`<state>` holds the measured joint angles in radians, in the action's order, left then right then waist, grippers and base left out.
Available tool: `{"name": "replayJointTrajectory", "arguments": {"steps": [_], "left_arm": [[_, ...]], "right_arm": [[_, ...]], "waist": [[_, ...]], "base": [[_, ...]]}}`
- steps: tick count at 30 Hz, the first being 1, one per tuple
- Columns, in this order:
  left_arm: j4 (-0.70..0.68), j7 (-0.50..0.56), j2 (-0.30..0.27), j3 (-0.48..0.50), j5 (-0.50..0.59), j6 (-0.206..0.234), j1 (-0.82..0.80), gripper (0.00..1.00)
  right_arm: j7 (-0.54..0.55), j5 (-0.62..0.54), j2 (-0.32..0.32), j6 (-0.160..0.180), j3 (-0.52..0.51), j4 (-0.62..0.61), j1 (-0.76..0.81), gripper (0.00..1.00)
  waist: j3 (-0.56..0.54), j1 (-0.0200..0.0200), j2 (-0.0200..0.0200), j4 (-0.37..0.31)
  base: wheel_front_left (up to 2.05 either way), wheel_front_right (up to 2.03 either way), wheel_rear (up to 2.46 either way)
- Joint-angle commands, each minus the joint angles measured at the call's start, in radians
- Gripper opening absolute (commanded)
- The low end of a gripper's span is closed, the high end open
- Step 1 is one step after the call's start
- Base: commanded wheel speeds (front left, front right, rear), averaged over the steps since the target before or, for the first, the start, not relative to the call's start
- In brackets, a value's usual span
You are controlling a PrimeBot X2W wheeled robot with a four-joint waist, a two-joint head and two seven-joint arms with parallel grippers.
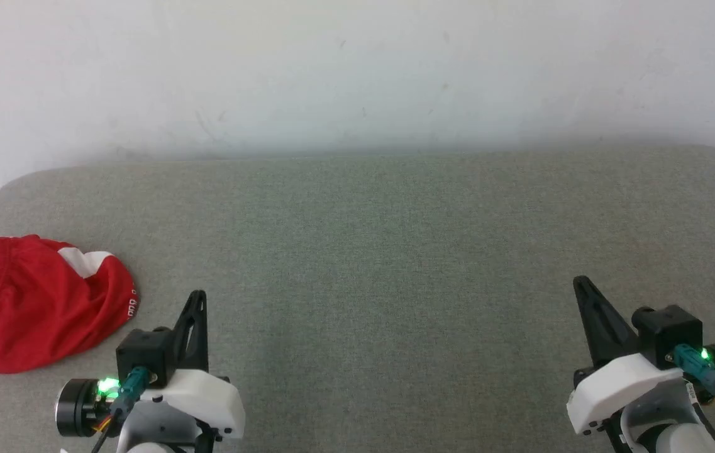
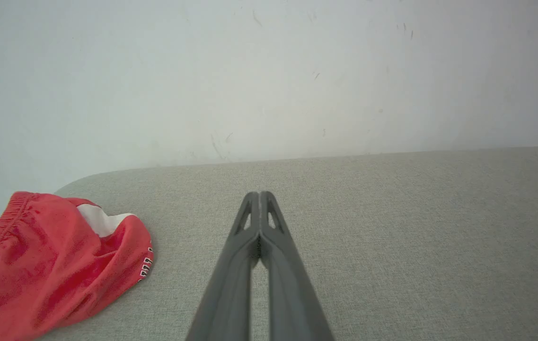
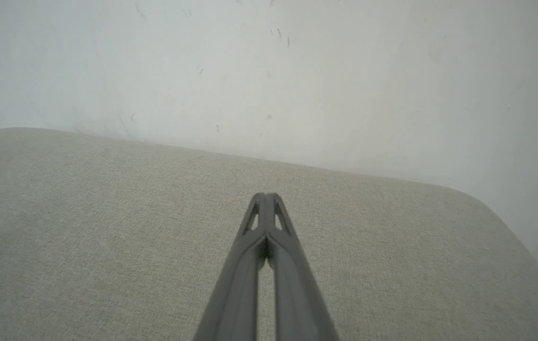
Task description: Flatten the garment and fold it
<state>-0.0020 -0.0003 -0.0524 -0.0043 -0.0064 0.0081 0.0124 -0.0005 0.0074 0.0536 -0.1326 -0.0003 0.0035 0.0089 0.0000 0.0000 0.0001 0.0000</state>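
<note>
Left hand [image 1: 199, 294], right hand [image 1: 577, 281] — both clenched empty, parked at 7 and 5 o'clock, likely keeping counter [image 1: 395, 251] free — garment [image 1: 36, 308] bunched at 9 o'clock.

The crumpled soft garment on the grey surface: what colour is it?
The garment is red with a white panel, clearest in the left wrist view.

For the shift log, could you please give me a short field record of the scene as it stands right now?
surface: grey fabric-covered top with rounded corners, against a pale wall
garment: red with a white stripe, crumpled in a heap at the surface's left edge, not flattened
left end effector: shut, empty, right of the garment, apart from it
right end effector: shut, empty, above the surface at the right
task progress: folding not yet begun
</note>
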Motion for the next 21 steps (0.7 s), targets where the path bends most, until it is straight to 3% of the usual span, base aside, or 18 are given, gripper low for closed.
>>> {"name": "replayJointTrajectory", "arguments": {"steps": [1,2,3,4,5,21], "left_arm": [[0.002,0.0,0.002,0.004,0.006,-0.008,-0.012,0.0],[0.0,0.0,0.0,0.0,0.0,0.0,0.0,1.0],[0.0,-0.001,0.0,-0.001,0.0,0.0,0.0,0.0],[0.0,-0.001,0.0,-0.001,0.0,0.0,0.0,0.0],[0.0,-0.001,0.0,-0.001,0.0,0.0,0.0,1.0],[-0.012,-0.031,-0.006,0.002,-0.003,-0.007,0.012,1.0]], "right_arm": [[0.0,-0.007,-0.003,0.002,0.0,-0.004,-0.009,0.0],[0.0,0.0,0.0,0.0,0.0,0.0,0.0,1.0],[0.0,0.001,0.0,0.0,-0.001,0.001,0.0,0.0],[0.0,0.001,0.0,0.0,-0.001,0.001,0.0,0.0],[-0.001,0.001,0.0,0.0,-0.001,0.001,0.0,1.0],[-0.031,0.016,0.0,0.0,-0.045,0.008,0.006,1.0]], "waist": [[0.0,0.0,-0.0001,0.0],[0.0,0.0,-0.0001,0.0],[0.0,0.0,-0.0001,0.0],[0.0,0.0,-0.0001,0.0],[0.0,0.0,-0.0001,0.0],[0.005,0.0,-0.0001,0.002]], "base": [[0.0,0.0,0.0],[0.0,0.0,0.0],[0.0,0.0,0.0],[0.0,0.0,0.0],[0.0,0.0,0.0],[0.0,0.0,0.0]]}}
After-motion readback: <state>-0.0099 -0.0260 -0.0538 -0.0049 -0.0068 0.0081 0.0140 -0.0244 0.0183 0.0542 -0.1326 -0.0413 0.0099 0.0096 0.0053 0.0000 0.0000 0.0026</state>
